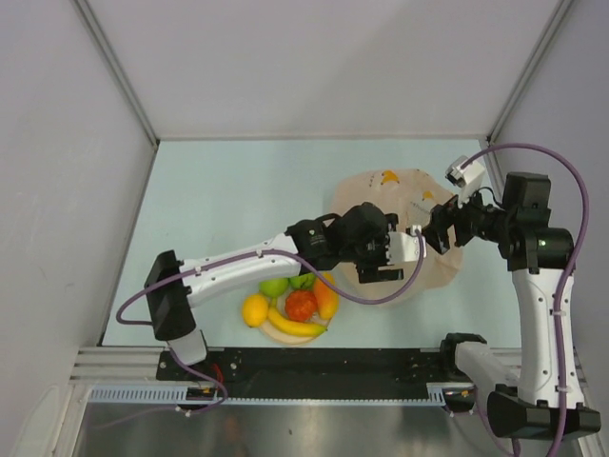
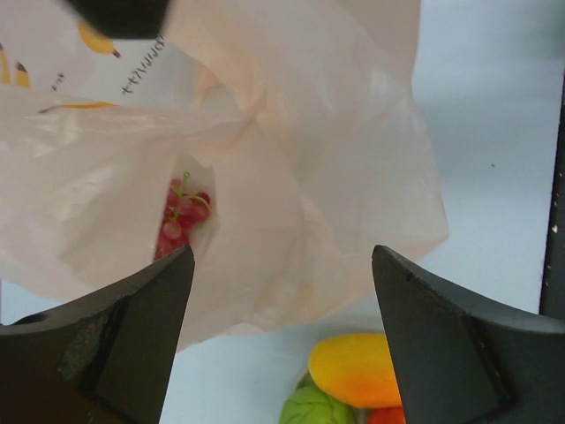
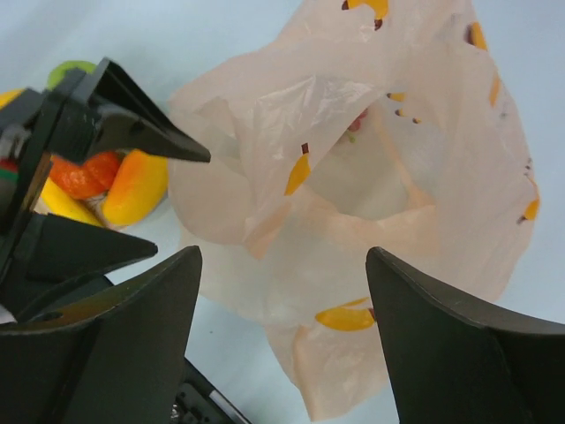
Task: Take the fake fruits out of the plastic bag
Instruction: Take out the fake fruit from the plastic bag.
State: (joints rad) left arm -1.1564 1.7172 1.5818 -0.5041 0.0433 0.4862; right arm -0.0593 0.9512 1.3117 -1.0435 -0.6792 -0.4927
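The peach-pink plastic bag lies crumpled at the right middle, its mouth open in the right wrist view. A dark red grape bunch shows inside it. My left gripper is open and empty at the bag's near left edge. My right gripper is open and empty high above the bag's right side. On the beige plate lie a lemon, banana, tomato-like piece, mango, green apple and green bell pepper.
The two grippers face each other closely over the bag's middle. The plate of fruits sits just left of the bag, near the table's front edge. White walls enclose the table on the left, back and right.
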